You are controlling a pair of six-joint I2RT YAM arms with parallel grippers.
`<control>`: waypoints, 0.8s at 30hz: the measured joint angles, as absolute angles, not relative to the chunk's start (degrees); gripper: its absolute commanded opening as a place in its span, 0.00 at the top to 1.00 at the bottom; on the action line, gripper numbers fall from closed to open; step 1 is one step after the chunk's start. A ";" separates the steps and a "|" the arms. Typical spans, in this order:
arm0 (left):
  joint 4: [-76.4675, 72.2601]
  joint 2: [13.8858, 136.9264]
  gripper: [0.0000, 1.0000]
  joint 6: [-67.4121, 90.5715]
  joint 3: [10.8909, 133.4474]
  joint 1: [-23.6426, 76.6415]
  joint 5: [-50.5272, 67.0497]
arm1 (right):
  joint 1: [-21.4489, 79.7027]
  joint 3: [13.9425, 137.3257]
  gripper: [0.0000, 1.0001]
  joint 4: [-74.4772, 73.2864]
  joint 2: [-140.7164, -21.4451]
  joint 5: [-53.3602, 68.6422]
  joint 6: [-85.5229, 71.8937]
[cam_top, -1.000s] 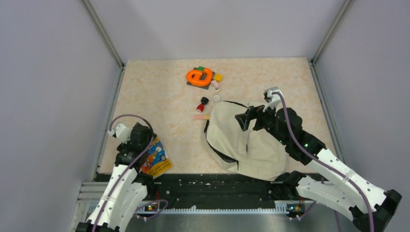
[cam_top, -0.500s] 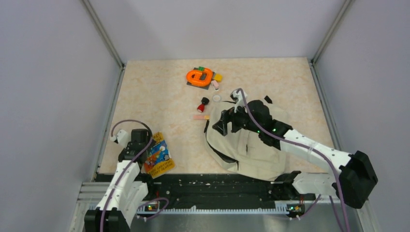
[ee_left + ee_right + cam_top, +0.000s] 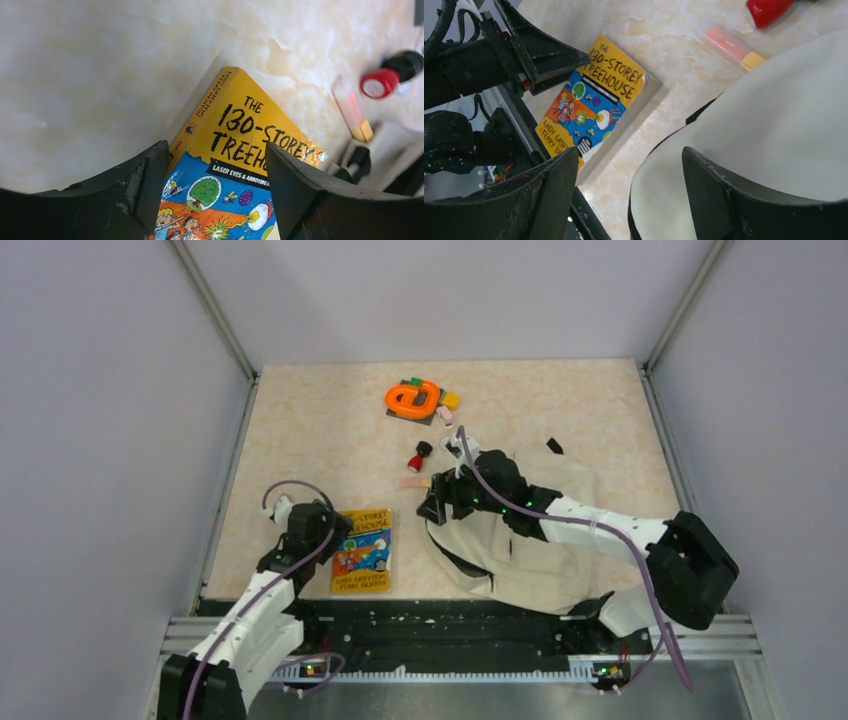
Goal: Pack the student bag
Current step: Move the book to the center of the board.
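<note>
The student bag (image 3: pixel 530 550), a big cream backpack with black trim, lies flat on the right half of the table. My right gripper (image 3: pixel 437 502) hovers open over its left edge. In the right wrist view the cream fabric (image 3: pixel 774 125) runs under the right finger of that gripper (image 3: pixel 629 152). A yellow and blue storybook (image 3: pixel 365 552) lies flat near the front left. My left gripper (image 3: pixel 338 530) stands open just over the book's far left corner. Between its fingers (image 3: pixel 216 150) the cover (image 3: pixel 235 165) shows, wider than the gap.
An orange ring-shaped item (image 3: pixel 413 398) on a dark base, a yellow block (image 3: pixel 452 399) and a pink piece (image 3: pixel 445 415) sit at the back. A red-capped black item (image 3: pixel 418 457) and a pink-orange tube (image 3: pixel 416 482) lie left of the bag's top. The black rail (image 3: pixel 450 625) borders the near edge.
My right arm swung left across the bag to its left edge. The left gripper shifted right, and the book slid right and turned straight. Both pairs of jaws narrowed a little.
</note>
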State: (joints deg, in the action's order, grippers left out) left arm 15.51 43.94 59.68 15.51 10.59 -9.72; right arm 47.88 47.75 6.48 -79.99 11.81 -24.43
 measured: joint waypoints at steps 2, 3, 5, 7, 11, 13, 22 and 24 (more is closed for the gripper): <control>14.33 44.31 0.25 60.71 15.57 13.37 -9.61 | 48.58 48.38 0.26 7.75 -82.15 11.68 -25.87; 14.09 44.56 0.24 61.14 15.75 14.46 -9.54 | 49.04 48.71 0.27 8.49 -83.42 11.51 -26.89; 14.13 44.86 0.22 61.39 16.29 15.53 -9.43 | 49.78 48.88 0.26 10.04 -85.38 11.18 -28.62; 14.63 44.73 0.21 61.14 16.99 15.62 -10.04 | 50.39 48.97 0.26 11.51 -87.29 10.68 -30.13; 16.93 42.81 0.18 59.70 17.85 15.64 -13.45 | 52.45 51.51 0.25 11.29 -91.31 7.49 -31.07; 18.44 41.30 0.18 58.50 17.85 15.64 -14.70 | 53.80 53.87 0.25 11.11 -93.49 5.87 -30.85; 18.57 40.93 0.19 55.46 17.10 15.64 -11.40 | 55.37 62.02 0.31 10.87 -106.37 4.80 -31.20; 18.37 41.32 0.20 55.07 16.73 15.64 -9.82 | 55.37 63.26 0.33 10.11 -109.19 4.60 -31.44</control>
